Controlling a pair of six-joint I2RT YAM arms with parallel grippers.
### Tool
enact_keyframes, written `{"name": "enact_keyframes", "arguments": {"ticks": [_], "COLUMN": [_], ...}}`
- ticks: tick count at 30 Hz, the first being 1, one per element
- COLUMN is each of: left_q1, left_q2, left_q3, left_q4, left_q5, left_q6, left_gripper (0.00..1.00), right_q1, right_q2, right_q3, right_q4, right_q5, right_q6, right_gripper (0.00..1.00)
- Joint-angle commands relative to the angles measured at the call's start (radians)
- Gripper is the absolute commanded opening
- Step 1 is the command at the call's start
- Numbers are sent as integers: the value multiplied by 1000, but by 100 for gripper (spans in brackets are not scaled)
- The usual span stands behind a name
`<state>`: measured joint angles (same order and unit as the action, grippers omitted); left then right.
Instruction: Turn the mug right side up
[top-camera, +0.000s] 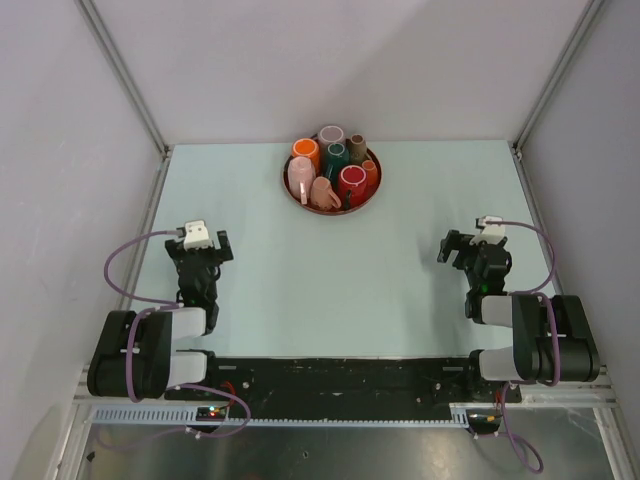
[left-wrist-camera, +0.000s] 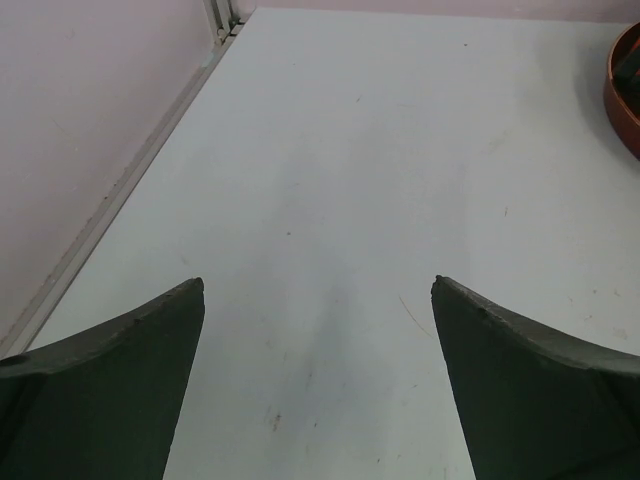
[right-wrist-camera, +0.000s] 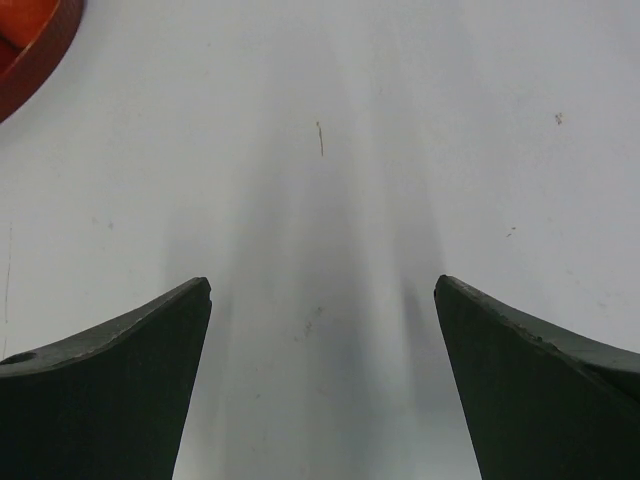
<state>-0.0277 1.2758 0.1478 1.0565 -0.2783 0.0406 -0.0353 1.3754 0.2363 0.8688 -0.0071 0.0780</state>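
The pale desk (top-camera: 330, 280) fills most of the top view. At its far centre sits a round brown tray (top-camera: 334, 210), well apart from both arms. The left gripper (left-wrist-camera: 318, 288) and right gripper (right-wrist-camera: 322, 285) hang low over the near desk, each with jaws apart and nothing between them. The tray is packed with cups (top-camera: 336, 158) standing close together, most showing open mouths. The mug (top-camera: 322, 191) to turn seems to be the pink one at the tray's near edge, which shows no mouth, though at this size I cannot be sure. It is likely ceramic: stiff, glazed and slippery, fairly heavy, and apt to chip against its neighbours. It looks best pinched across its wall from the near side, away from the crowd
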Motion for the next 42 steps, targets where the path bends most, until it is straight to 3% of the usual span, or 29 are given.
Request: {"name": "enact_keyframes", "arguments": {"ticks": [1, 5, 8, 11, 13, 14, 17, 19, 21, 24, 26, 32, 35, 42], "left_q1": [8, 8, 8, 9, 8, 9, 7, -20, -93, -244, -322, -372, -375, -375], "left_q2": [-12, -10, -21, -76, -108, -98, 20, 137, 216, 306, 380, 563, 668, 832], "left_q3": [18, 21, 21, 67, 218, 369, 829, 1087, 1256, 1396, 1474, 1563, 1598, 1689], "left_q4": [66, 64, 68, -72, -341, -519, -1190, -1463, -1591, -1638, -1643, -1561, -1519, -1509], "left_q5": [-17, -14, 8, 85, 170, 234, 539, 646, 620, 429, 326, 108, 44, 63], "left_q6": [-18, -18, -5, 23, 55, 72, 116, 99, 97, 126, 73, -197, -231, -257], "left_gripper": [98, 98, 98, 98, 98, 98, 98, 98, 98, 96, 88, 76, 68, 66], "right_q1": [2, 7, 15, 14, 10, 9, 25, 51, 85, 132, 159, 231, 258, 287], "right_q2": [-14, -22, -90, -164, -197, -209, -217, -209, -199, -196, -201, -228, -233, -236], "right_q3": [21, 22, 82, 172, 246, 275, 362, 409, 452, 483, 488, 489, 488, 489], "right_q4": [94, 93, -58, -256, -365, -412, -505, -545, -587, -618, -627, -680, -706, -764], "right_q5": [19, 37, 119, 128, 91, 75, 63, 77, 98, 125, 140, 177, 203, 238], "right_q6": [-20, -16, 2, 21, 54, 72, 116, 144, 165, 183, 182, 171, 175, 174], "right_gripper": [100, 100, 100, 100, 100, 100, 100, 100, 100, 98, 97, 97, 97, 97]}}
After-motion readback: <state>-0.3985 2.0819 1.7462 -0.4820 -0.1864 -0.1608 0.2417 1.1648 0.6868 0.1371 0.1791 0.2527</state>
